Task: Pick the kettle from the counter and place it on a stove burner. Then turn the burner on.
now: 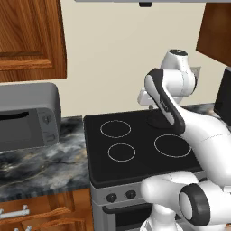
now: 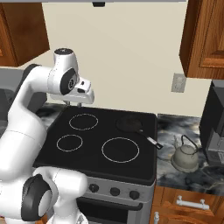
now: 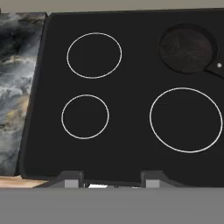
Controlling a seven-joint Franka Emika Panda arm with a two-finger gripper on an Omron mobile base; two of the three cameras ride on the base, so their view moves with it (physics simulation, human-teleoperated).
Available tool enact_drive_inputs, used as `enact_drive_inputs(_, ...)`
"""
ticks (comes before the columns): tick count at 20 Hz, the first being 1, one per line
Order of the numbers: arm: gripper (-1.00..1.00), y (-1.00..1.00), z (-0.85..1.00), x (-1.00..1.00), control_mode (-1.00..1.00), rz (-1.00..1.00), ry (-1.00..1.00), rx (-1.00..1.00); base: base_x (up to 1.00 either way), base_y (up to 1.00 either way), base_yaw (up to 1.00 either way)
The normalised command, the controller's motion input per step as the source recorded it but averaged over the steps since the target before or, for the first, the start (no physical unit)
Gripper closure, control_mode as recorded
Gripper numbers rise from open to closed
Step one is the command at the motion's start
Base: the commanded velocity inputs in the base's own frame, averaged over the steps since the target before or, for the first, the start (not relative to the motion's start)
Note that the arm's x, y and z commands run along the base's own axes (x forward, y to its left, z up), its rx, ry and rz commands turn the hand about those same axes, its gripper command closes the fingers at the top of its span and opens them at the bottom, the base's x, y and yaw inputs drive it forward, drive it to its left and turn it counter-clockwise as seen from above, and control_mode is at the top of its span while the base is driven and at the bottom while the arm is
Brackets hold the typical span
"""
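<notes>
The pale grey kettle (image 2: pixel 185 156) stands upright on the dark marbled counter (image 2: pixel 197 179), to the right of the black cooktop. The stove burner, the smallest white ring (image 2: pixel 70 143) (image 1: pixel 121 152) (image 3: pixel 85 117), lies at the cooktop's front left. My gripper (image 2: pixel 79 100) (image 1: pixel 145 102) hangs high over the cooktop's front, far from the kettle, and looks straight down. In the hand view its fingertips (image 3: pixel 72 179) stand apart with nothing between them, so the gripper (image 3: pixel 111 181) is open.
A flat dark pan (image 2: pixel 130 124) (image 3: pixel 187 48) with a long handle sits on the back right burner. A grey microwave (image 1: pixel 27 118) stands on the counter left of the stove. Control knobs (image 2: pixel 114 191) line the stove front. A dark appliance (image 2: pixel 213 127) stands behind the kettle.
</notes>
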Motion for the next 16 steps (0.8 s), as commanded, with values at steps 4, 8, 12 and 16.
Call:
enact_drive_inputs(4, -1.0, -0.05, -0.02, -0.14, -1.0, -0.01, 0.01, 0.0, 0.0, 0.0, 0.0)
enact_drive_inputs(8, -1.0, -0.56, -0.22, -0.66, -1.0, 0.0, -0.07, 0.0, 0.0, 0.0, 0.0)
enact_drive_inputs(12, -1.0, -0.76, -0.33, -0.62, -1.0, 0.0, -0.02, 0.0, 0.0, 0.0, 0.0)
enact_drive_inputs(16, -1.0, -0.86, -0.33, -0.51, -1.0, 0.0, 0.0, 0.0, 0.0, 0.0, 0.0)
